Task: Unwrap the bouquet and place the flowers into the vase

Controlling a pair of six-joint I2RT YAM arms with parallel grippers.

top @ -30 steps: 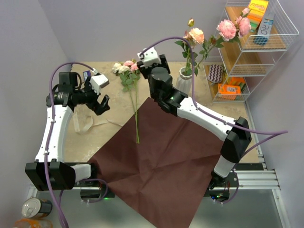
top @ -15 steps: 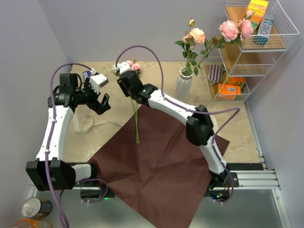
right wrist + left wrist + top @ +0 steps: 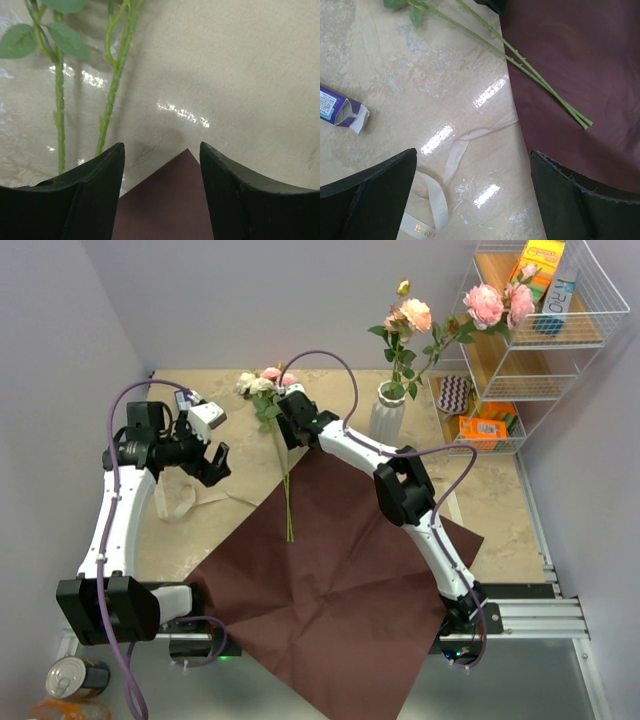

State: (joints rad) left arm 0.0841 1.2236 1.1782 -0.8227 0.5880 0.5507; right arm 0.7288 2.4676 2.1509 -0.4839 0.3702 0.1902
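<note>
Right gripper (image 3: 292, 423) swung back from vase (image 3: 386, 418) to remaining flowers (image 3: 286, 480) lying at the paper (image 3: 340, 570) edge; jaws apart, empty. Left gripper (image 3: 212, 458) agape, idle. Next I'd straddle one stem, then close.

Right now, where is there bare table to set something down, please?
Bare table lies between the paper sheet, the vase and the wire rack. A smaller patch sits between ribbon and paper. Crowded around the loose flowers.
</note>
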